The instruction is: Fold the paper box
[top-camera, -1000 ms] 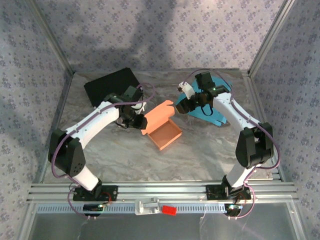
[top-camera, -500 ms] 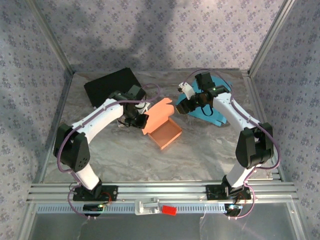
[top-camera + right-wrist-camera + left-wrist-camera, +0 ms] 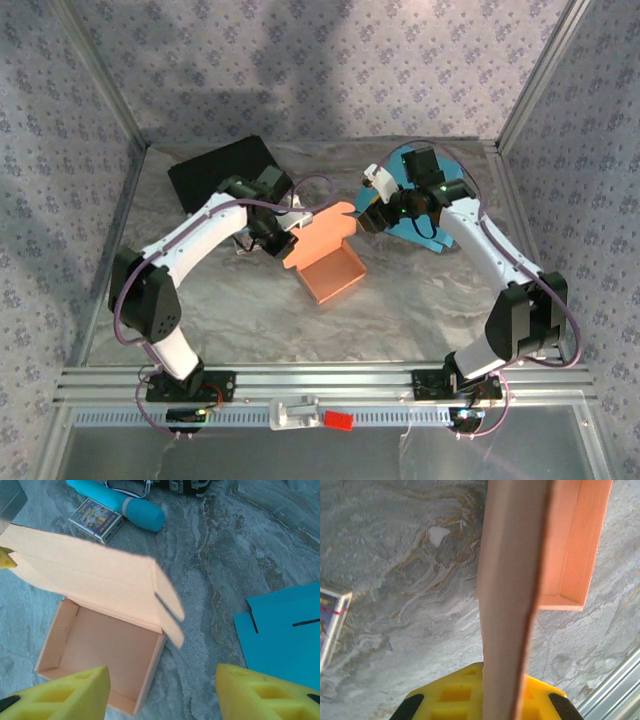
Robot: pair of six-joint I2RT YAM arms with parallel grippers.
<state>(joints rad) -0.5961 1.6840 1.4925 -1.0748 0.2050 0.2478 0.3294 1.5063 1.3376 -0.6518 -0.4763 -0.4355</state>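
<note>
The marbled bench (image 3: 400, 310) carried the orange paper box (image 3: 335, 275), whose open tray lay below the right end effector (image 3: 166, 687), its jaws spread wide and holding nothing. A blue card sheet (image 3: 285, 630) lay flat to that end effector's right. The left end effector (image 3: 286, 230) was pressed together on the box's raised lid flap (image 3: 510, 605), pinching it edge-on.

- Top view looks down from high and far on the whole table (image 3: 400, 310).
- Left wrist looks very closely along the box (image 3: 512, 605) flap.
- Right wrist looks down from close above the box, which all views share.
</note>
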